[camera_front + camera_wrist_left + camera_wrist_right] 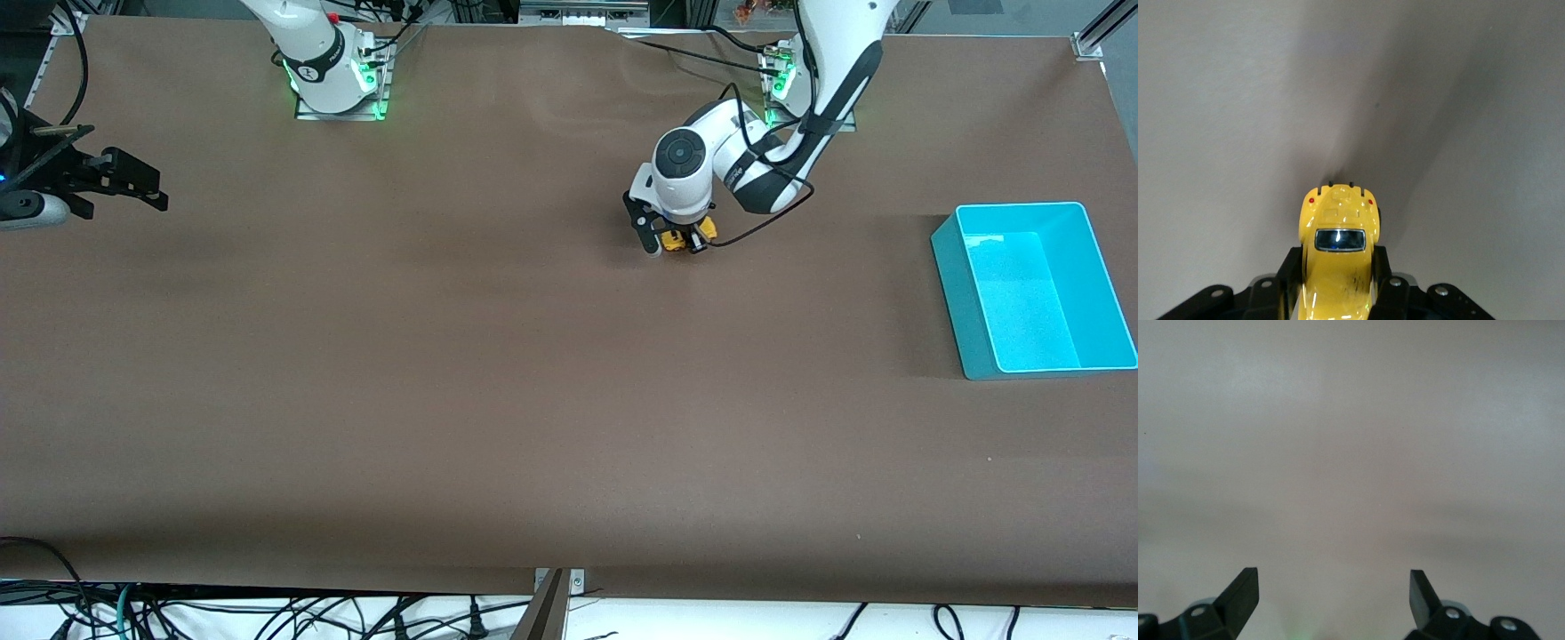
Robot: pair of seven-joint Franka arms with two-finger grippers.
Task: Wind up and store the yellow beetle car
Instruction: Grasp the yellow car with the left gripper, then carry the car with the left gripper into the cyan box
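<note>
Front view: the left claw (677, 242) grips the yellow car (683, 239) low on the brown tabletop (444, 356), toward the left arm's end. In the left wrist view the car's (1338, 260) long axis runs straight out between the fingers (1290, 273). The teal bin (947, 258) sits well apart, nearer the left arm. The right claw (133, 182) waits released at the right arm's end.

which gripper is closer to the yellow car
Left. The left gripper is shut on the yellow beetle car; the right gripper waits open at the right arm's end of the table.
</note>
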